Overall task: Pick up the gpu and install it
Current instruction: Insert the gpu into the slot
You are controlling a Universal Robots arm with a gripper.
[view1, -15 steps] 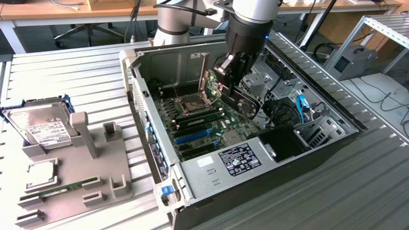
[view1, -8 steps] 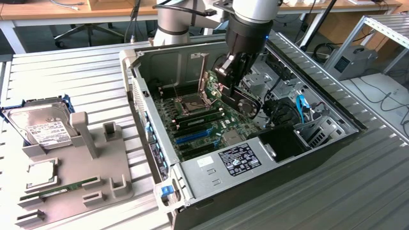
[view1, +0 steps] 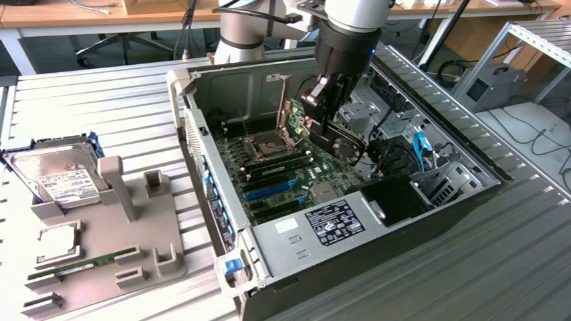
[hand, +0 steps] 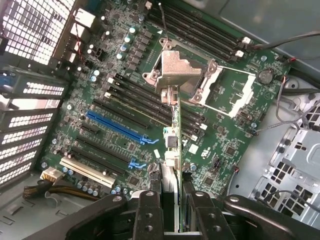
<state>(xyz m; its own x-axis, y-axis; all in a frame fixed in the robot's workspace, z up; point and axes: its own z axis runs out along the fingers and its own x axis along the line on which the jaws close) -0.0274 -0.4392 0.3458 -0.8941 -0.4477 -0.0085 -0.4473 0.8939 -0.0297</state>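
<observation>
Tool (hand: 173,202) clenched on gpu (hand: 172,127), card edge-on above motherboard (hand: 112,105) in open case (view1: 357,231); slatted metal table (view1: 107,107), wooden desks (view1: 80,13) behind.

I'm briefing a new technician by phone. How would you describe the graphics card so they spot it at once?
Find the open computer case lying on the metal table. Above its green main board, the claw grips the graphics card. Unlike the hard drive and memory stick on the grey tray, it hangs in the air and carries a round black fan.
</observation>
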